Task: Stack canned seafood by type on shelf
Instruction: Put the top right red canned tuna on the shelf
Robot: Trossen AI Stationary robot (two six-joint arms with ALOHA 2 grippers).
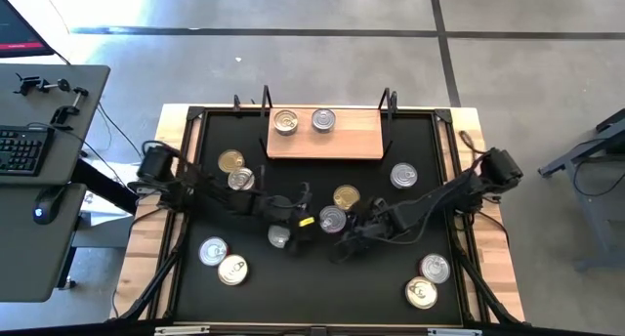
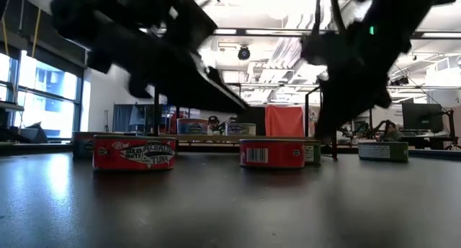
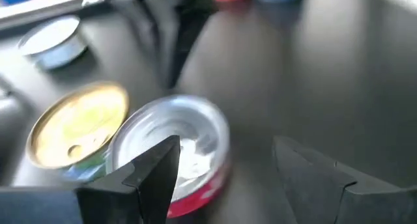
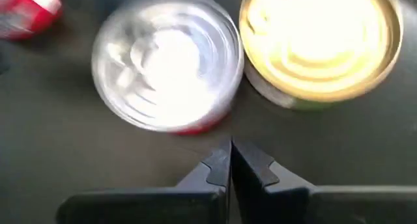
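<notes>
The tins are small, round and flat, most with silver ribbed lids and pull tabs, a few gold-lidded; the low view shows red labels on two of them. Two silver-lidded tins (image 1: pixel 304 120) sit side by side on the shelf (image 1: pixel 359 142), a light-wood board on a black wire frame at the far edge of the worktop (image 1: pixel 186 277). The rest lie scattered on the black mat: a gold tin (image 1: pixel 230 160) and a silver one (image 1: pixel 240 179) touching at the left, a gold tin (image 1: pixel 346 195) and two silver tins (image 1: pixel 332 219) near the middle, one silver tin (image 1: pixel 403 175) to the right, a pair at the near left (image 1: pixel 223 260) and a pair at the near right (image 1: pixel 428 280).

The left gripper (image 3: pixel 225 178) hangs mid-mat with its fingers (image 3: pixel 153 168) spread, beside a silver tin with a red wall (image 3: pixel 172 142) that touches a gold one (image 3: pixel 78 123). The right gripper (image 4: pixel 230 164) has its fingers pressed together, holding nothing, just short of the middle silver tin (image 4: pixel 166 68) and gold tin (image 4: pixel 319 38)
</notes>
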